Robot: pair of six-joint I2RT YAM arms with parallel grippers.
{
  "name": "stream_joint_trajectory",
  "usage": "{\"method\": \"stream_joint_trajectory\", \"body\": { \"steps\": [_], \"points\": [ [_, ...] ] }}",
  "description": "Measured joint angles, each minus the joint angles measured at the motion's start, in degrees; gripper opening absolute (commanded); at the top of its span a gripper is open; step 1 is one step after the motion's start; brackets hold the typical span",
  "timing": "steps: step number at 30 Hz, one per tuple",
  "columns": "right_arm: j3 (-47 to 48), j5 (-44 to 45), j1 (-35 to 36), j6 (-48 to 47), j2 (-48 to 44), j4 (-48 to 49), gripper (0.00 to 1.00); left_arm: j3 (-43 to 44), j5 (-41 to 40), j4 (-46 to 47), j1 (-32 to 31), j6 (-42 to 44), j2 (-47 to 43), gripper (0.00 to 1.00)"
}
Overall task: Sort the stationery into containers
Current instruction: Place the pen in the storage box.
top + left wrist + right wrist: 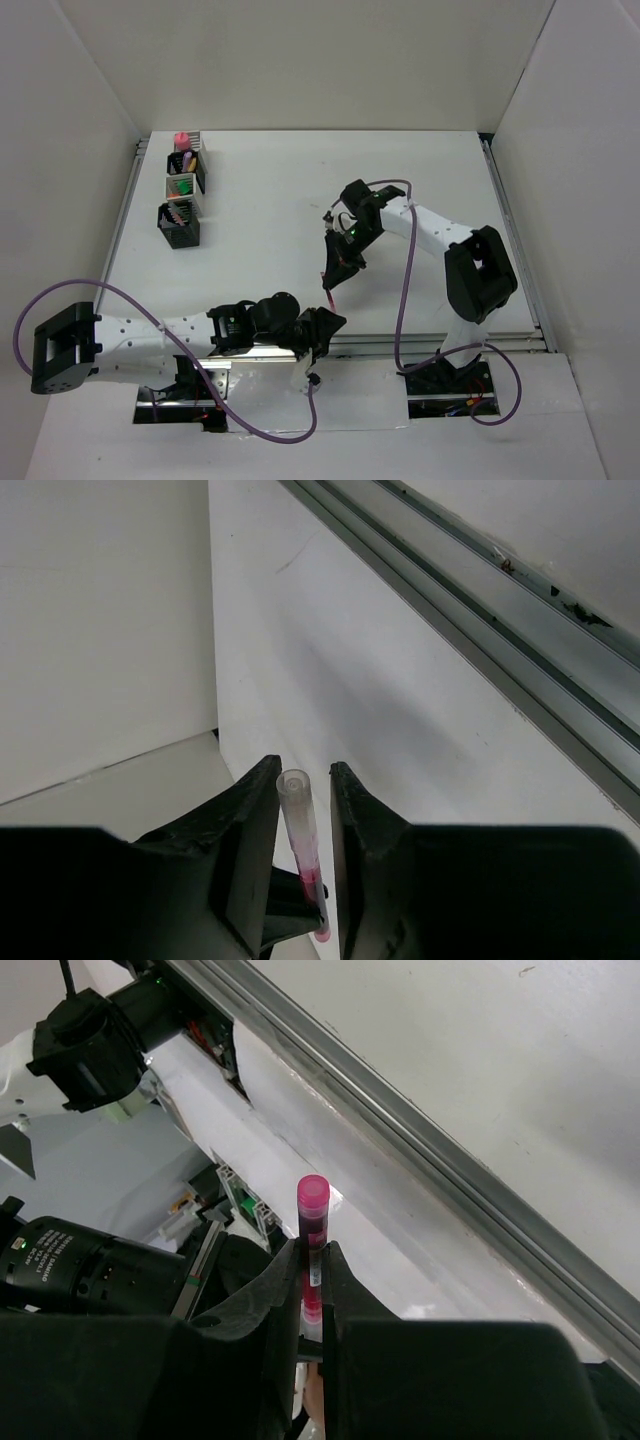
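On the table (280, 190) stand the mesh cups (183, 201). Well apart from them, to their near right, the right gripper (311, 1256) pinches a pink pen (313, 1200). The left gripper (305, 770) flanks its clear end (pressing or not, I cannot tell).

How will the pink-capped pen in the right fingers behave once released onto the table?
The pink-capped pen looks round and smooth, so it will probably roll on the flat table. It looks like thin rigid plastic: likely light and stiff. The right fingers pinch only a short stretch, so it may pivot.
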Motion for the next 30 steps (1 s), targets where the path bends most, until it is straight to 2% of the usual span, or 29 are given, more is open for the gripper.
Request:
{"method": "stream_joint_trajectory", "body": {
  "steps": [4, 9, 11, 13, 14, 16, 17, 18, 20, 26, 30],
  "points": [
    [0.0, 0.0, 0.8, 0.0, 0.0, 0.0, 0.00, 0.0, 0.0, 0.0, 0.0, 0.0, 0.0, 0.31],
    [0.0, -0.5, 1.1, -0.5, 0.0, 0.1, 0.09, 0.0, 0.1, -0.5, 0.0, -0.4, 0.0, 0.14],
    [0.0, -0.5, 1.1, -0.7, 0.0, 0.1, 0.12, 0.0, 0.1, -0.6, 0.0, -0.5, 0.0, 0.04],
    [0.1, -0.5, 1.1, -0.7, 0.0, 0.1, 0.24, 0.0, 0.1, -0.6, 0.0, -0.5, 0.0, 0.00],
    [0.4, -0.6, 1.1, -0.9, 0.2, -0.1, 0.44, 0.0, 0.1, -0.6, 0.0, -0.5, 0.0, 0.00],
    [1.6, -0.7, 1.2, -1.6, 0.7, -0.5, 0.65, 0.0, 0.0, -0.5, 0.0, -0.4, -0.1, 0.00],
    [2.4, -0.6, 1.2, -2.1, 1.0, -0.6, 0.80, 0.0, 0.0, -0.5, 0.0, -0.5, -0.2, 0.00],
    [3.1, -0.3, 1.3, -2.4, 1.0, -0.6, 0.85, 0.0, 0.0, -0.7, 0.0, -0.7, -0.4, 0.00],
    [3.9, 0.5, 1.3, -3.2, 0.8, -0.5, 0.90, 0.0, -0.1, -1.2, 0.0, -1.6, -1.2, 0.00],
    [4.2, 3.8, -0.3, -5.0, -1.8, -0.6, 0.91, -0.5, -0.1, -2.9, 0.0, -3.5, -4.9, 0.00],
    [5.6, 3.3, -10.1, -7.1, -4.5, -0.9, 0.90, -0.5, -0.6, -4.0, 0.0, -6.6, -6.1, 0.00]
  ]
}}
